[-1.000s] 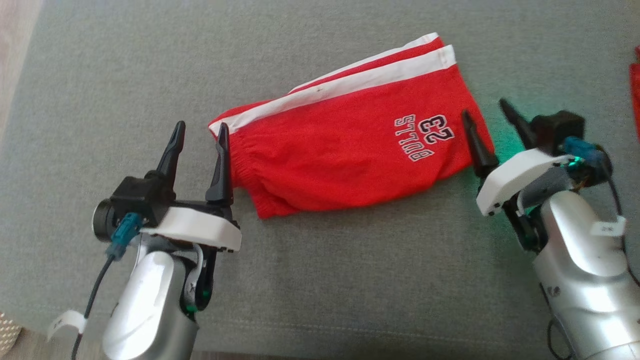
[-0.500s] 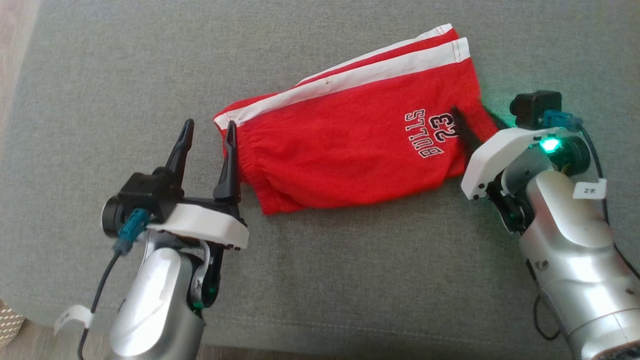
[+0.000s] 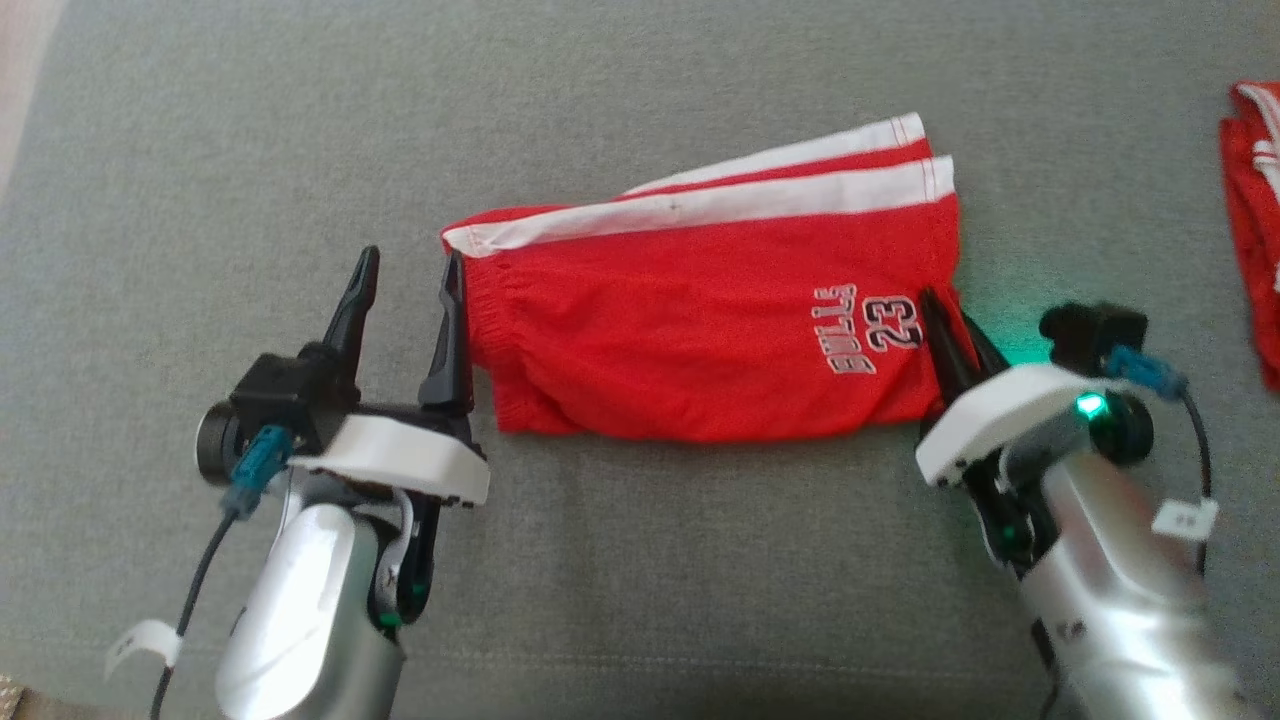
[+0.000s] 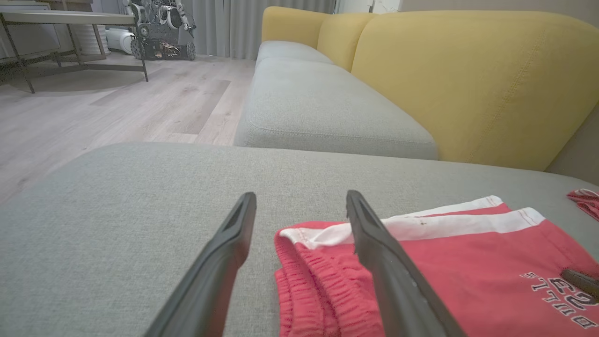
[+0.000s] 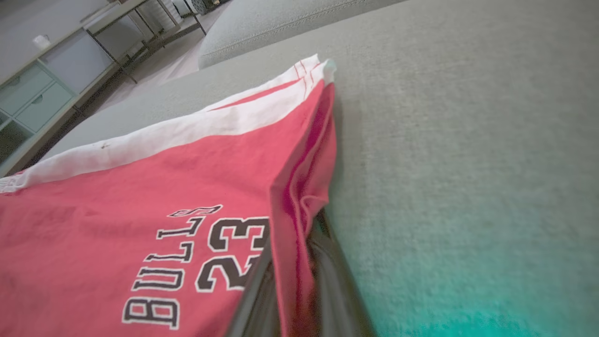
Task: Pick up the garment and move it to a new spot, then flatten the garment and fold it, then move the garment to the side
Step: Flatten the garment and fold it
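the red shorts (image 3: 700,330) lay flat on the grey sofa seat (image 3: 640,560), roughly in its middle, doubled lengthwise so that one leg sat on the other and two white stripes (image 3: 780,195) ran along the far edge. the elastic waistband (image 3: 490,320) pointed toward the robot's left and the leg hem (image 3: 948,235) toward its right. a second red garment (image 3: 1250,200) sat well apart at the right edge of the seat.

the right gripper (image 3: 945,315) had its fingers pressed together on the hem, just beside the "bulls 23" print (image 3: 872,328). the right wrist view showed a ridge of red cloth pinched between them. the left gripper (image 3: 410,262) stood wide and held nothing, low over the seat. its inner finger was right at the waistband, though whether it touched could not be told.

judging by the neat doubled lie, the folding looked at least partly done. the step in hand seemed to be taking hold of the hem end for a further fold. the next move called for the right gripper to lift the hem end and bring it toward the waistband, while the left stayed open and clear. a lift by the right end alone would likely keep the lengthwise fold together.
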